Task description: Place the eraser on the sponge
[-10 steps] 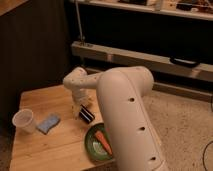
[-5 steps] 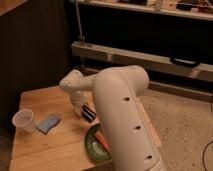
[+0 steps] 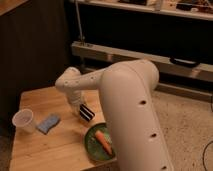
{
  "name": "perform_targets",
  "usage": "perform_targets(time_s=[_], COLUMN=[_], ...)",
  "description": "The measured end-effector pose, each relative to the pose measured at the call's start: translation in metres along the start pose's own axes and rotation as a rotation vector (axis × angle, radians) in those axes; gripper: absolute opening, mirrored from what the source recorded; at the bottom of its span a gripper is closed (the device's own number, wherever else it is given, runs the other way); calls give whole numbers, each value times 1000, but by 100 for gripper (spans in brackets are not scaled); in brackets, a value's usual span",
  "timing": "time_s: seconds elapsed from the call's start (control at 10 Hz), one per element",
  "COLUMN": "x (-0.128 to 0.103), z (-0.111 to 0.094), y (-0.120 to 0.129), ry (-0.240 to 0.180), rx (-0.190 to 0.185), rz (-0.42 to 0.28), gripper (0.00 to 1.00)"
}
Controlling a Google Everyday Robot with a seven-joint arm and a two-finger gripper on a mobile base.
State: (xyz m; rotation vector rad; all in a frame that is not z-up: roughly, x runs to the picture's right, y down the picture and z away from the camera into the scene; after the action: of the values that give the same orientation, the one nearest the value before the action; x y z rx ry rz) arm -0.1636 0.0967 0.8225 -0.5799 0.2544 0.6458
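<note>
The eraser [image 3: 88, 112], a small black block with pale stripes, is at the middle of the wooden table [image 3: 55, 150]. My gripper [image 3: 81, 106] is right at the eraser's left end, under the white wrist, which hides most of it. The sponge [image 3: 48, 123], a flat light-blue pad, lies on the table to the left of the eraser, about a hand's width away. My big white arm covers the table's right part.
A translucent white cup [image 3: 23, 120] stands just left of the sponge near the table's left edge. A green plate [image 3: 91, 148] with a carrot [image 3: 104, 141] sits in front of the eraser. Dark shelving and a metal rail run behind the table.
The wrist has shifted slightly left over the table. The eraser stays at about the same spot, and the sponge and cup have not moved.
</note>
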Motion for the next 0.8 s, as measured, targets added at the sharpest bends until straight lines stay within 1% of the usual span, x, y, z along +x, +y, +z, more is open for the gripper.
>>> perform_targets(time_s=[0.1, 0.2, 0.3, 0.4, 0.5, 0.6, 0.7, 0.8], x=[-5, -13, -18, -23, -28, -36, -45, -51], z=[-23, -50, -66, -78, -86, -91, -91, -86], y=[10, 28, 41, 45, 52, 64, 78, 86], ry=[-12, -23, -24, -27, -23, -21, -16, -12], rx=[8, 8, -1, 5, 8, 5, 2, 3], rz=[-19, -41, -54, -67, -79, -98, -117, -128], gripper=[0, 0, 0, 0, 0, 0, 0, 0])
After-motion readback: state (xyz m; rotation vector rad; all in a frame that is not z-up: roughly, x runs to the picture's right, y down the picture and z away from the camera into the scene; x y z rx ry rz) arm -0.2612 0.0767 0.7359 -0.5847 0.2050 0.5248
